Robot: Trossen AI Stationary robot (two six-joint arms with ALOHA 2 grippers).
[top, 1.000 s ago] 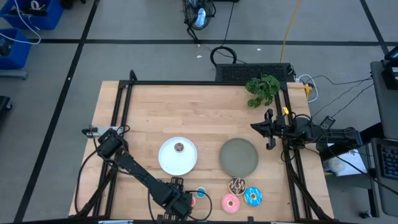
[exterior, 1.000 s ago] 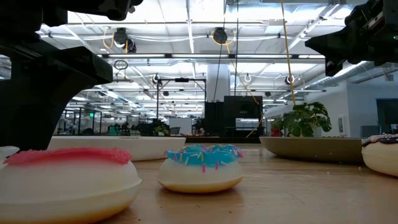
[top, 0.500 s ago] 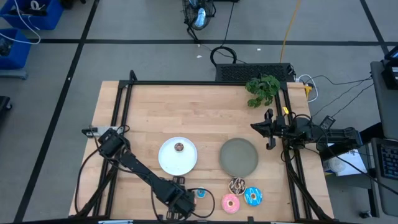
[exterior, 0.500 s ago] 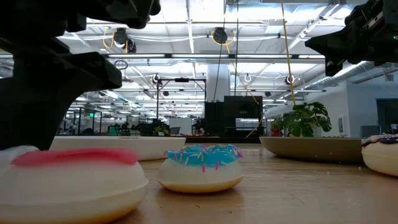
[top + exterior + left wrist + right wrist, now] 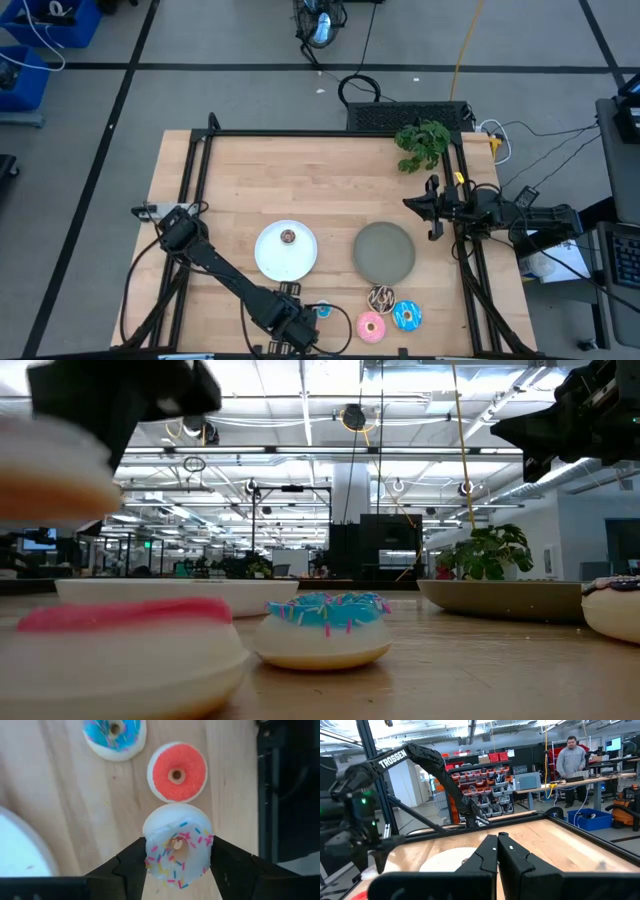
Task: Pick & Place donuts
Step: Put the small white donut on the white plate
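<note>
My left gripper [image 5: 177, 860] hangs over the table's near edge [image 5: 288, 326], shut on a tiny white donut with coloured sprinkles [image 5: 177, 852]; in the low view that donut is a blur at upper left [image 5: 50, 470]. Below it, a tiny red donut [image 5: 176, 772] and a tiny blue one [image 5: 115, 732] lie flat on the wood. A tiny brown donut [image 5: 288, 237] lies on the white plate [image 5: 270, 262]. The pink [image 5: 371, 325], blue [image 5: 406, 316] and dark drizzled [image 5: 381, 297] donuts lie near the grey plate [image 5: 384, 252]. My right gripper [image 5: 497, 851] waits shut at the table's right side [image 5: 432, 208]. My left gripper pinches the white sprinkled donut between its two fingers, one on each side of the outer rim [image 5: 150, 857]. The fingers come from above, pointing down. The donut sits level with its frosting up, lifted clear of the table.
A potted plant [image 5: 422, 142] stands at the far right corner. Dark frame rails [image 5: 195, 180] run along the table's left, far and right sides. Bare wood lies across the far half of the table. A person [image 5: 572, 760] stands in the room beyond.
My left gripper has risen straight up from the table near the red donut, carrying the white sprinkled donut, which now hangs clear of the wood. The red tiny donut has shifted slightly, and the blue one has stayed in place.
</note>
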